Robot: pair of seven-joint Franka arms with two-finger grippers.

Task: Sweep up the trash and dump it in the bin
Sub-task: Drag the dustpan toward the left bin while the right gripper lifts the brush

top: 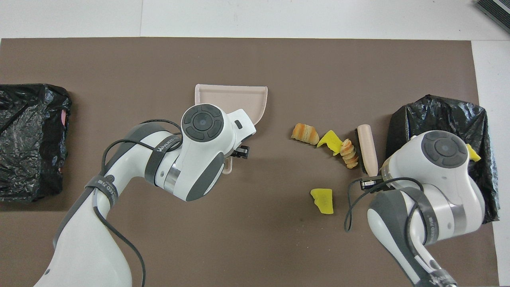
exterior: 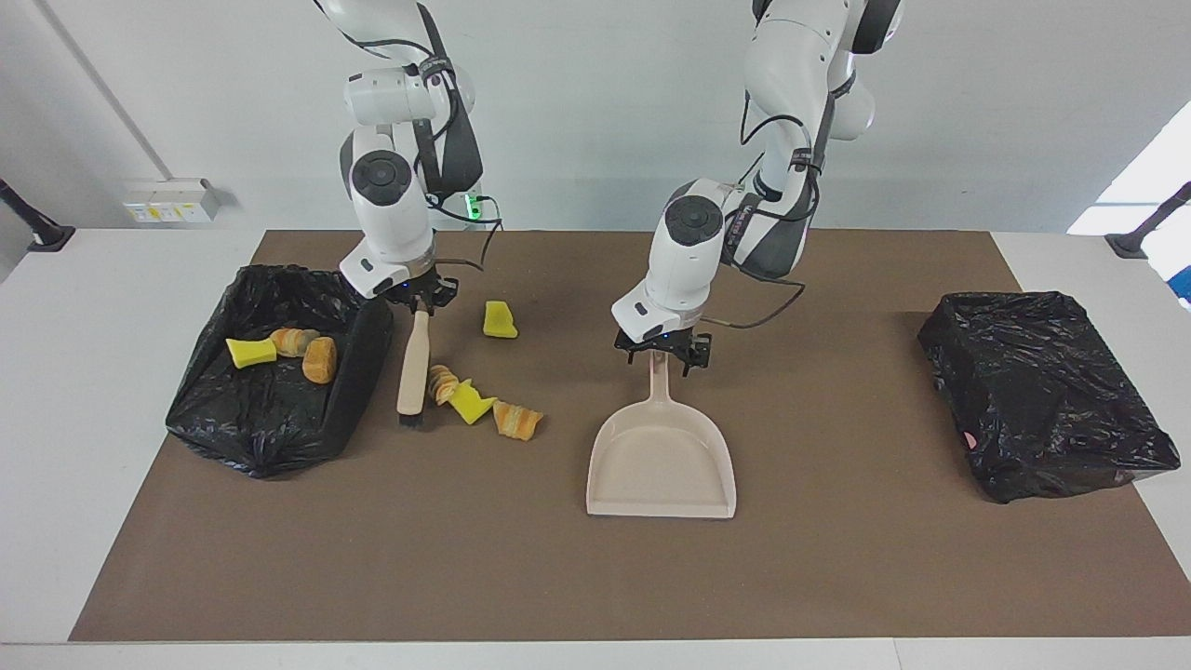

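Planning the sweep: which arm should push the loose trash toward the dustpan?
Right. Its gripper holds the brush beside three scraps; the left gripper is at the dustpan handle.

High facing camera across the table, steep overhead from the robots' end, both sharing the brown mat [exterior: 837,577].

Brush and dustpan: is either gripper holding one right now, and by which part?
The right gripper is shut on the brush at the top end of its handle. The left gripper is at the dustpan handle's end; it does not grip it yet.
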